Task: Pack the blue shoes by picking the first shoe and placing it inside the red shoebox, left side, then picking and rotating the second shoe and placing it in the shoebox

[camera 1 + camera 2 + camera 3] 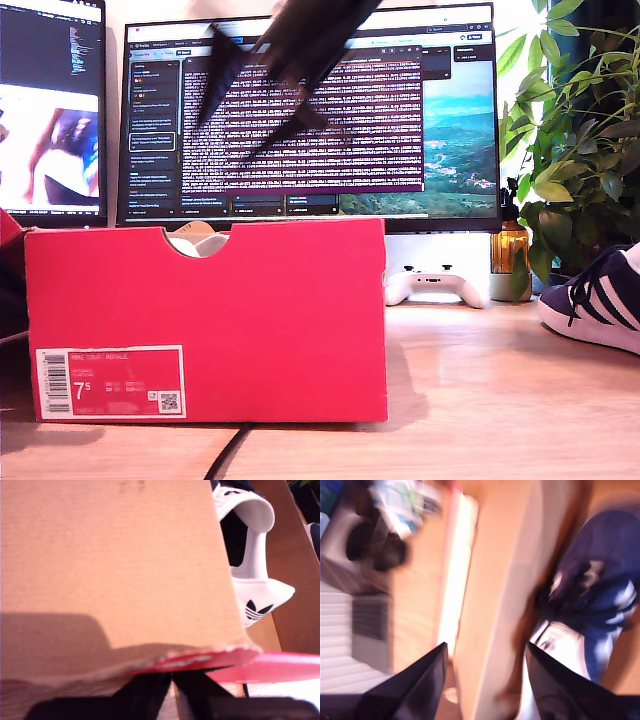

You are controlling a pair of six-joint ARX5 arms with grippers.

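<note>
My first gripper [172, 680] sat at the bottom edge of its own view with the jaws drawn nearly together on the torn edge of a brown cardboard flap [110, 565]; whether they truly pinched it I cannot tell. Beyond the flap, a blue shoe [250, 555] lay in the red shoebox [270, 667], its white heel tab and trefoil logo showing.

My second gripper [485, 680] stood wide open with nothing between its dark fingers [420, 685], hanging above the box wall, a blurred navy shoe beside it. In the exterior view, a blurred dark gripper [270, 70] was in the upper centre of the frame, above the shoebox [205, 320], which filled the lower left with its barcode label [110, 380] reading 7.5. The other blue shoe [595, 300] rested on the wooden desk [480, 400] at the exterior view's right edge, well apart from the box, near a white game controller [437, 287].
</note>
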